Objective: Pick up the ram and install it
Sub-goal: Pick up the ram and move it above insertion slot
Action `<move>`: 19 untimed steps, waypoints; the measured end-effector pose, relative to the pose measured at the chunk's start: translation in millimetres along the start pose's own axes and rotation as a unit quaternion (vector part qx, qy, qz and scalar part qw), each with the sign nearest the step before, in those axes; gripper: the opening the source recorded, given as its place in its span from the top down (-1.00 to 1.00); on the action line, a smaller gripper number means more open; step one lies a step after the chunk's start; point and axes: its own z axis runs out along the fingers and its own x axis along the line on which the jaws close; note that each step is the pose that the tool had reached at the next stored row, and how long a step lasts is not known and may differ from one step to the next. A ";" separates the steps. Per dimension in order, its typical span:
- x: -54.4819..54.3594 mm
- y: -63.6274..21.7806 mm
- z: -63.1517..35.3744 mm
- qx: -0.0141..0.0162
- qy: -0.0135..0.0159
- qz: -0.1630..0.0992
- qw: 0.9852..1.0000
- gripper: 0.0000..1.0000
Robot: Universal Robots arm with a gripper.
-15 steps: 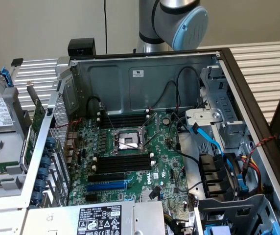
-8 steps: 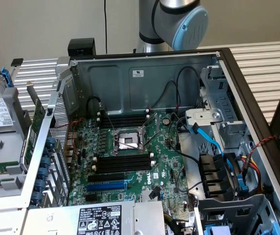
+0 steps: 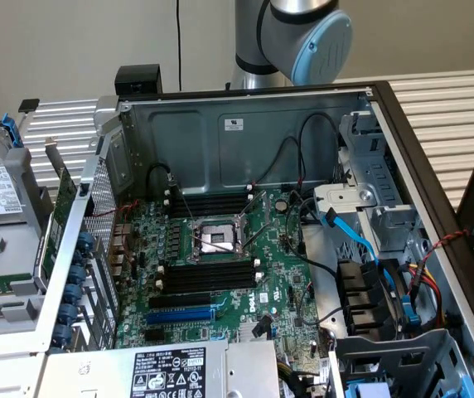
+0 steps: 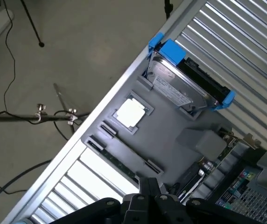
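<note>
In the wrist view the ram (image 4: 119, 161) lies as a long, narrow, dark green stick in a groove along the edge of a grey parts tray (image 4: 171, 126). My gripper (image 4: 150, 185) hangs above that tray with its two black fingers pressed together and nothing between them. Its tips sit over one end of the stick, apart from it. In the exterior view the same tray (image 3: 9, 245) stands at the exterior view's left, beside the open computer case. The black memory slots (image 3: 210, 274) flank the processor socket (image 3: 214, 239) on the green motherboard.
The tray also carries a hard drive in a blue caddy (image 4: 187, 77) and a square processor (image 4: 131, 113). The case wall (image 3: 96, 178) rises between tray and motherboard. Cables (image 3: 361, 240) and a drive cage fill the case's right side. A blue expansion slot (image 3: 179, 315) lies below the memory slots.
</note>
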 end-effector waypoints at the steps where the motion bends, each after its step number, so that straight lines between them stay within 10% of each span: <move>1: 0.0 0.0 0.2 0.000 0.000 -0.009 1.000 0.79; 10: 0.0 -0.1 1.4 0.000 0.004 -0.090 0.996 0.79; 19: 0.0 -0.2 2.6 0.000 0.008 -0.172 0.985 0.79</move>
